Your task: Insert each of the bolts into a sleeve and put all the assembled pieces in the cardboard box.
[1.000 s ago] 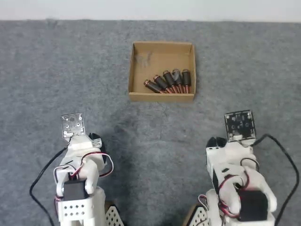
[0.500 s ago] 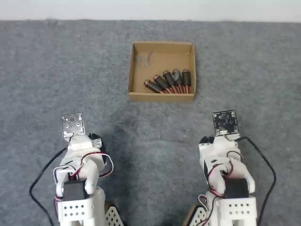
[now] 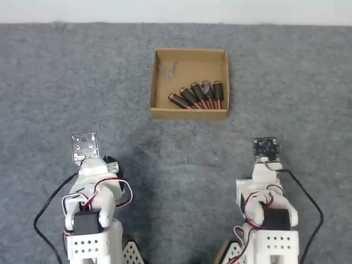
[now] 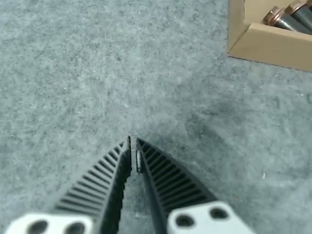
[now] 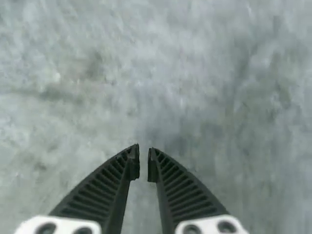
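The cardboard box [image 3: 187,69] stands at the far middle of the grey mat. Several assembled bolt-and-sleeve pieces [image 3: 197,96] lie side by side along its near wall. My left arm [image 3: 91,187] rests at the near left, folded back. Its gripper [image 4: 133,142] is shut and empty over bare mat, with the box corner [image 4: 265,41] and two assembled pieces [image 4: 287,14] off ahead of it. At the near right sits my right arm [image 3: 267,192]; its gripper [image 5: 140,157] is shut with nothing held, just above the mat.
Grey felt mat [image 3: 181,159] covers the whole table, with a pale wall strip along the far edge. Cables loop beside both arm bases at the near edge. No loose bolts or sleeves lie on the mat.
The right arm has lowered toward the mat, its wrist camera shifting inward then settling. The left arm and the box contents have not moved.
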Robot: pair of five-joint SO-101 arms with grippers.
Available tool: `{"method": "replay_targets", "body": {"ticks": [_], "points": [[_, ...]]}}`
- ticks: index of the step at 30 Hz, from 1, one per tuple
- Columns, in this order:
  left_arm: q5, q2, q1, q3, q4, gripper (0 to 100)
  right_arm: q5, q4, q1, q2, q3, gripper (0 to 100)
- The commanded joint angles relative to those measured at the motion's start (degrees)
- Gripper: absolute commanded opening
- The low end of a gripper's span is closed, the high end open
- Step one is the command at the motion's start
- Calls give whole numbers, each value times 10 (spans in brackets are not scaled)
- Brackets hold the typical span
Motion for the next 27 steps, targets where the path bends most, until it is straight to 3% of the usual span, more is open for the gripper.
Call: {"method": "replay_targets", "body": {"ticks": [1, 5, 13, 27], "points": [[-4, -8, 1, -7, 4, 16, -58, 73, 6, -10, -71, 9], [-4, -8, 1, -7, 4, 16, -100, 61, 4, -10, -62, 9], [-4, -8, 1, -7, 4, 16, -103, -19, 5, -16, 40, 9], [-4, -8, 1, -7, 4, 16, -100, 35, 3, -96, 53, 8]]}}
